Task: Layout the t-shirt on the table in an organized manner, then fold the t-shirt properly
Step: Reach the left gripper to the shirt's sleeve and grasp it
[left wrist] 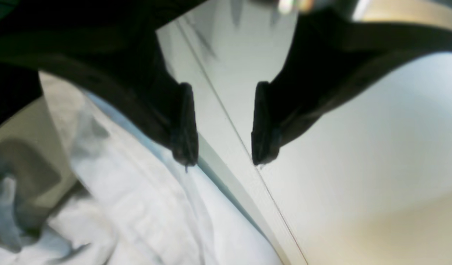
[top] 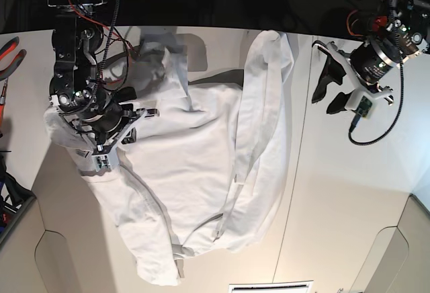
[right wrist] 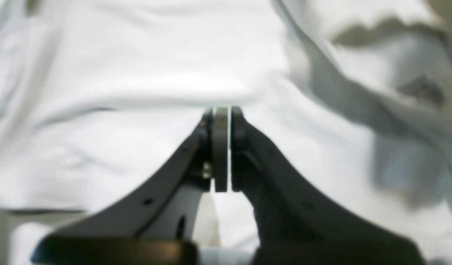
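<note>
T-shirt time: the right gripper (right wrist: 222,147), black with curved fingers, has its jaws pressed together with only a sliver of light between the pads. From its own camera it sits right over the large white wrinkled cotton t-shirt (top: 201,172), but I honestly can't tell if any cloth is pinched in there. The left gripper (left wrist: 224,125) is partly open with nothing between the fingers, hanging over bare table beside the thin dark seam line (left wrist: 226,114).

The shirt lies rumpled across the smooth off-white tabletop (top: 336,205), towards the right arm's side, with one long fold doubled over down the edge nearer the left arm and a bunched lump at the top. So it's nowhere near laid out yet, by my reckoning.

Handling-wise it looks light and floppy, so it'll drape and drag rather than hold shape. I'd grab it at hems, shoulders or sleeve ends, not mid-panel, or it'll just tent up.

View differences: the base camera shows the whole shirt outline and how far apart the arms are. The right wrist view shows the jaw gap up close but only blurry fabric. The left wrist view catches the shirt's edge (left wrist: 137,206) close to the fingers.
</note>
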Motion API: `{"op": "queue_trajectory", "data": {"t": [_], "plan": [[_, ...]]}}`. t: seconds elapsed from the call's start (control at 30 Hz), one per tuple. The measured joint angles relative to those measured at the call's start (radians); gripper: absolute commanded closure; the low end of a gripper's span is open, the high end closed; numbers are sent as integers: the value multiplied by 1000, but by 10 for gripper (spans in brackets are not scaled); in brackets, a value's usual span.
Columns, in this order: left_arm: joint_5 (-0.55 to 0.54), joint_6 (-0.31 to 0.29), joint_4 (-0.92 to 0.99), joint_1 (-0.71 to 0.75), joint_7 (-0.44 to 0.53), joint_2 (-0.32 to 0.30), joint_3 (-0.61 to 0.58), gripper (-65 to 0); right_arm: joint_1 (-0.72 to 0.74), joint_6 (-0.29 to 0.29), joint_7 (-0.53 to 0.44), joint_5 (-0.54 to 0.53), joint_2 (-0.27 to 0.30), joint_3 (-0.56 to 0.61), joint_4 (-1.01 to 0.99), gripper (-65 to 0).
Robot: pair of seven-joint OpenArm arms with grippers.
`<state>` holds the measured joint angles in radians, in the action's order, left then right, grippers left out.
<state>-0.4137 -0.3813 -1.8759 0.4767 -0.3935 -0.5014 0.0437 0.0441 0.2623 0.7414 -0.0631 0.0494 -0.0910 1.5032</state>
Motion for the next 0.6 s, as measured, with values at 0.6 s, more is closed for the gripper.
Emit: {"op": "queue_trajectory", "data": {"t": [0.6], "plan": [[-227, -114, 49, -111, -257, 53, -90, -321, 14, -42, -80, 4, 15, 0, -179, -10]]}}
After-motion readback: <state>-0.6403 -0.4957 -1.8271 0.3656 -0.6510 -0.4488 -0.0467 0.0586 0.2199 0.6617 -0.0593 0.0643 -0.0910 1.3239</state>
